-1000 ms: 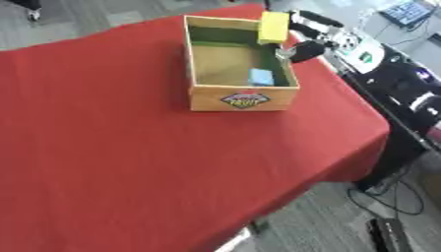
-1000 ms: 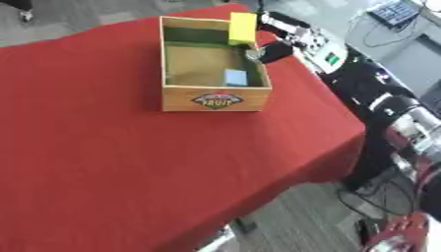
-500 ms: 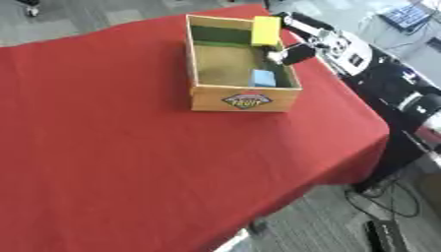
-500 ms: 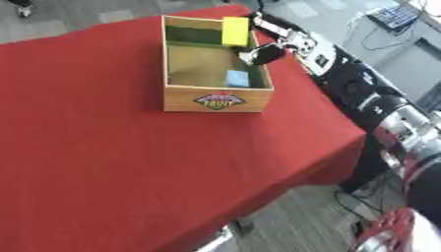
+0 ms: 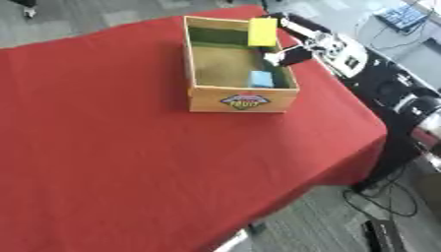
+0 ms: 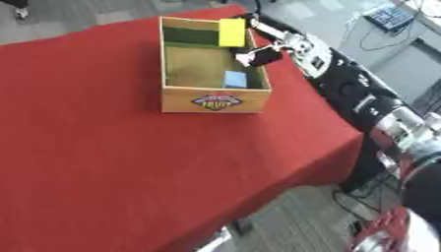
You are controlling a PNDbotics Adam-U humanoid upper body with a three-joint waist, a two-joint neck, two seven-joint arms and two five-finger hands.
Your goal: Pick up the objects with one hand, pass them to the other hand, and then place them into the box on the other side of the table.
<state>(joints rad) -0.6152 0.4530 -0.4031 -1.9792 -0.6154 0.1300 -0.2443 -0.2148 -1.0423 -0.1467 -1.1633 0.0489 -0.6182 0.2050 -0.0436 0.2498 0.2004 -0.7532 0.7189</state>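
Your worktop (image 5: 112,147) is covered in plain red cloth. The box (image 5: 241,101) is tan wood, green on its inner far wall, with a multicoloured label on the front. You hold a yellow block (image 5: 262,32); a light blue block (image 5: 260,78) lies inside. Your right hand (image 5: 297,51) is black and silver.

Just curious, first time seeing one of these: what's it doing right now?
Right hand holds yellow block over box. Blue item already inside. Left hand out of sight. Nothing in the way.
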